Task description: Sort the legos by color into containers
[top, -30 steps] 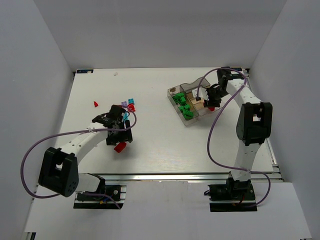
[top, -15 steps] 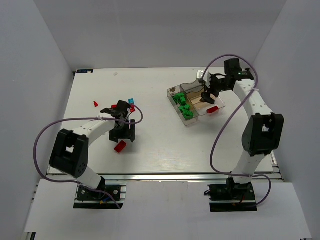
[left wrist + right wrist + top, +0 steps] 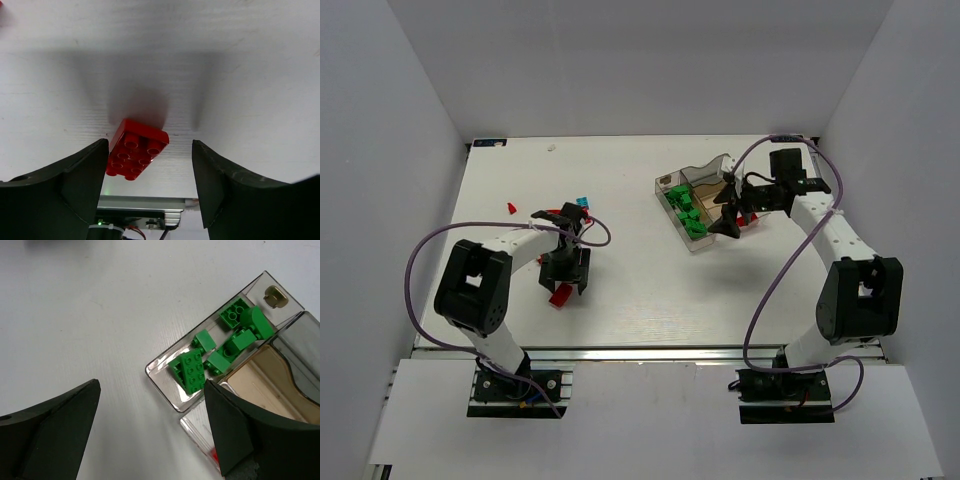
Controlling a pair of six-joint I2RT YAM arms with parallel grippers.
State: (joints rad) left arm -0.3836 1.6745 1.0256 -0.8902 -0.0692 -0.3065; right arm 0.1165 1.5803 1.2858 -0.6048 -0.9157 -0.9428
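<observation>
My left gripper [image 3: 563,283] is open and low over the table. In the left wrist view a red brick [image 3: 137,149] lies between the open fingers [image 3: 75,190], close to the left one; the same brick also shows from above [image 3: 558,296]. My right gripper [image 3: 728,218] is open and empty over the clear tray [image 3: 700,170]. Several green bricks [image 3: 220,350] fill the tray's long section [image 3: 170,390]. A red brick [image 3: 752,218] lies in a squarish section on the right. Loose cyan [image 3: 583,203] and red [image 3: 510,207] bricks lie left of centre.
The tray's middle section has a beige bottom [image 3: 265,375]. White walls close in the table on the left, right and back. The aluminium front rail [image 3: 145,207] lies just beyond the red brick.
My right gripper has let go of a red brick into the tray and swung left over the tray's front. My left gripper has moved down over the red brick.
</observation>
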